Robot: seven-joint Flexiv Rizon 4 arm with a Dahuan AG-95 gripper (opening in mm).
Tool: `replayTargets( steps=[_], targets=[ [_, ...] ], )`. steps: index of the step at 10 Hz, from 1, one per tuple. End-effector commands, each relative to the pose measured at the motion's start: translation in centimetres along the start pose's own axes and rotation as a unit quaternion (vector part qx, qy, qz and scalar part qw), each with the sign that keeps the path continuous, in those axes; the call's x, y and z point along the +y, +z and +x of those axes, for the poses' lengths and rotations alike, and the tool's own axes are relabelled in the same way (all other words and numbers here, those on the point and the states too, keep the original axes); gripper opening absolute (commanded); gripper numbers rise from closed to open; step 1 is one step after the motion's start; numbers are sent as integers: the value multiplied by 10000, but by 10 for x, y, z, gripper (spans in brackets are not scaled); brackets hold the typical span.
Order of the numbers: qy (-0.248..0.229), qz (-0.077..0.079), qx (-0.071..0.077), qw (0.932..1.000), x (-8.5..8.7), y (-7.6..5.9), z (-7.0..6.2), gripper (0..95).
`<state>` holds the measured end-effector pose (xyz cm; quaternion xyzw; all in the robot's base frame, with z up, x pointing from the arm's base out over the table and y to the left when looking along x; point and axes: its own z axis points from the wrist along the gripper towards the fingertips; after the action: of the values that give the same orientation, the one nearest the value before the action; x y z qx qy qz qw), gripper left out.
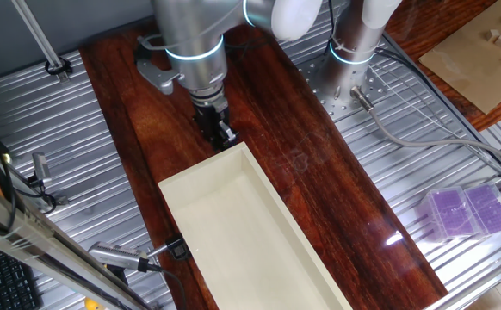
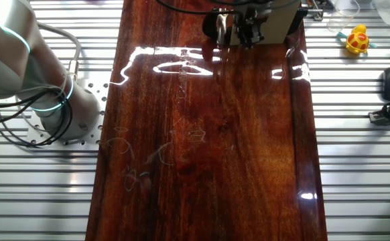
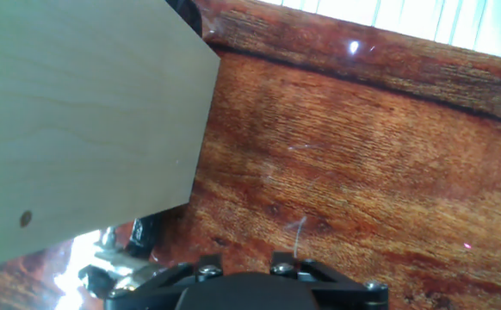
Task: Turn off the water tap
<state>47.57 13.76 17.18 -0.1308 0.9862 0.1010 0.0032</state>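
The tap shows only as a small chrome piece [image 3: 113, 260] at the lower left of the hand view, beside the end wall of the pale wooden box [image 3: 78, 120]. In one fixed view a bit of bright metal [image 1: 226, 132] sits at my gripper [image 1: 216, 125], right at the box's far end [image 1: 233, 159]. In the other fixed view my gripper [image 2: 238, 30] hangs low at the board's far edge next to the box [image 2: 282, 20]. The fingertips are hidden in the hand view, and whether they close on the tap cannot be made out.
The long cream box [image 1: 250, 232] lies along the dark wooden board [image 1: 337, 189]. A black clamp [image 1: 177, 250] with a metal tool [image 1: 117, 257] sits at the box's near left. A purple case [image 1: 466, 211], a yellow duck [image 2: 358, 40] and the arm's base [image 2: 47, 100] stand off the board.
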Motion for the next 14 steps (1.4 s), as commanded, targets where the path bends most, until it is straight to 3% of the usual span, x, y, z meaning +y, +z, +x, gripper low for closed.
replayTargets(
  steps=[1, 4, 6, 8, 10, 14],
  targets=[
    [527, 164, 25, 9985, 0, 0, 1, 0],
    [479, 180, 37, 9987, -4, -2, 3, 0],
    [-2, 159, 66, 9999, -49, -8, 22, 0],
    [-279, 169, 86, 9994, -77, -9, 39, 0],
    [-328, 182, 91, 9993, -77, -9, 39, 0],
    [158, 252, 50, 9995, -77, -9, 39, 0]
  ],
)
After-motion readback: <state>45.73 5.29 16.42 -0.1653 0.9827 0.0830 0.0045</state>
